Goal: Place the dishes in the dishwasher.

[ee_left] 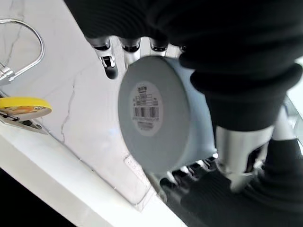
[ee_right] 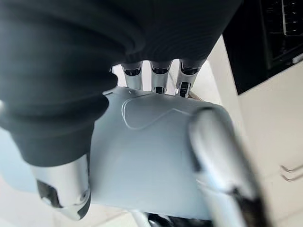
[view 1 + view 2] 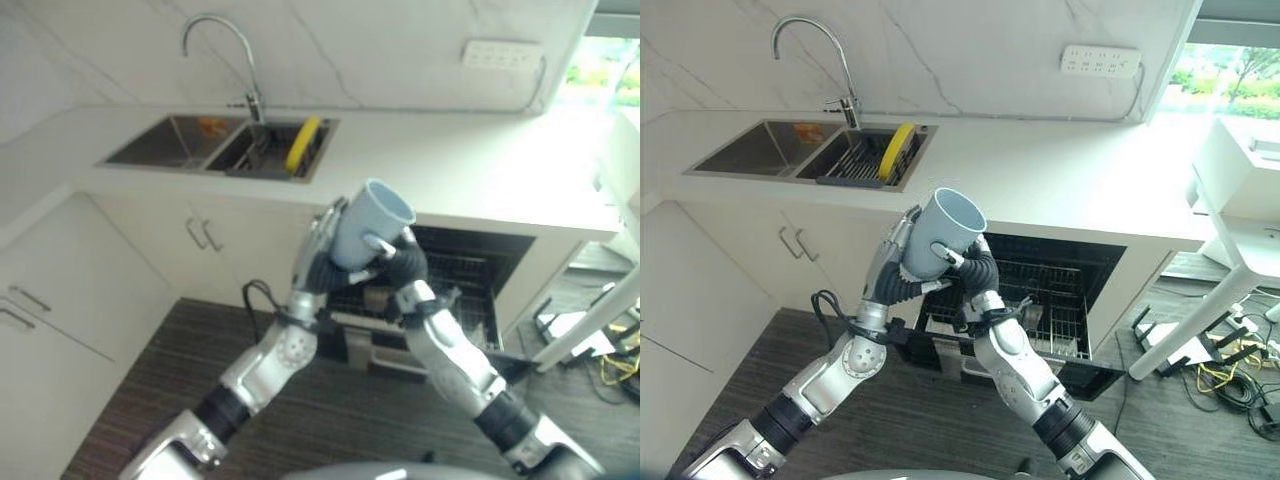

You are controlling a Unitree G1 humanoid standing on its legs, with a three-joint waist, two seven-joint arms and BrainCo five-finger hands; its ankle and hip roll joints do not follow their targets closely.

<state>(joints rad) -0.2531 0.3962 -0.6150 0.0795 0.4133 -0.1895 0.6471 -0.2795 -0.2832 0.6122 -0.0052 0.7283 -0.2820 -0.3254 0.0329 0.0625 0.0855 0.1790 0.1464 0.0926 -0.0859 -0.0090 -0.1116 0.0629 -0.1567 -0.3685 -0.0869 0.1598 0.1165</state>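
The open dishwasher [image 3: 1080,300] sits under the counter [image 3: 1060,185], at four o'clock from the sink [image 3: 800,150]. Above its rack, the right hand [image 3: 975,270] clasps a tilted pale-blue cup [image 3: 940,235].

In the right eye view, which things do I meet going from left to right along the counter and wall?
Faucet → sink → yellow plate → light blue cup held up by the right hand → wall power strip.
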